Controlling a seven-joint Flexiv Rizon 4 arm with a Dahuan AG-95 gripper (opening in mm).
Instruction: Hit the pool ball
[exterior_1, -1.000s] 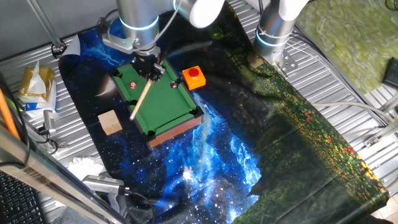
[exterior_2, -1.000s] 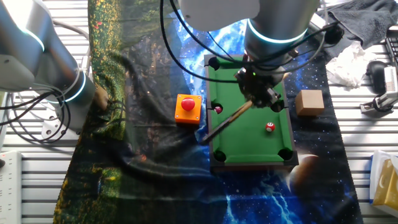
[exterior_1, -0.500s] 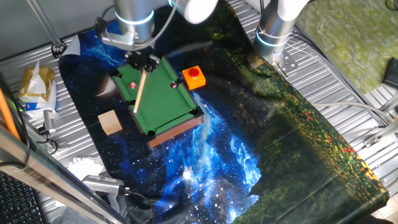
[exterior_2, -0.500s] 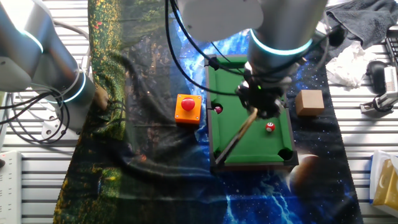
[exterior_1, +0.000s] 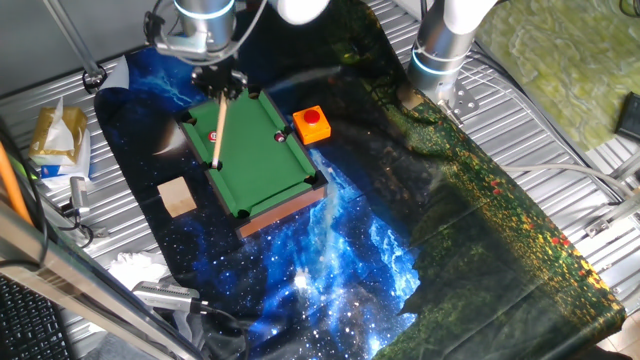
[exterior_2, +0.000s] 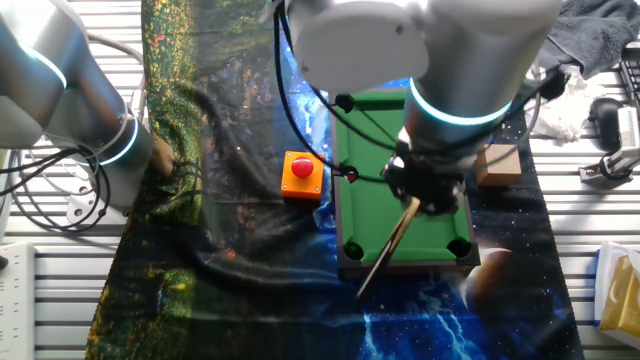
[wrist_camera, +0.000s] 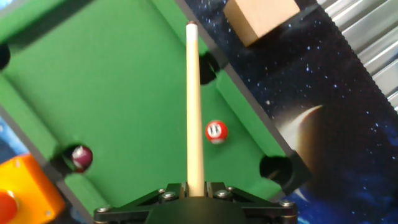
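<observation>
My gripper (wrist_camera: 196, 190) is shut on a pale wooden cue stick (wrist_camera: 192, 106) that runs straight ahead over the green mini pool table (wrist_camera: 118, 81). The pool ball (wrist_camera: 216, 132), bright red with a white spot, lies on the felt just right of the cue's shaft, behind its tip. In one fixed view the gripper (exterior_1: 221, 92) is over the table's far end, with the cue (exterior_1: 216, 135) beside the ball (exterior_1: 210, 135). In the other fixed view the gripper (exterior_2: 418, 198) and arm hide the ball.
A darker maroon ball (wrist_camera: 81, 157) sits by a side pocket. A red button on an orange base (exterior_1: 312, 120) stands beside the table. A wooden block (exterior_1: 177, 195) lies near the table's other side pocket. A second arm's base (exterior_1: 440, 55) stands at the back.
My gripper has moved toward one end of the table and the cue has swung round to lie slantwise across the table, close beside the red ball. The balls have not moved.
</observation>
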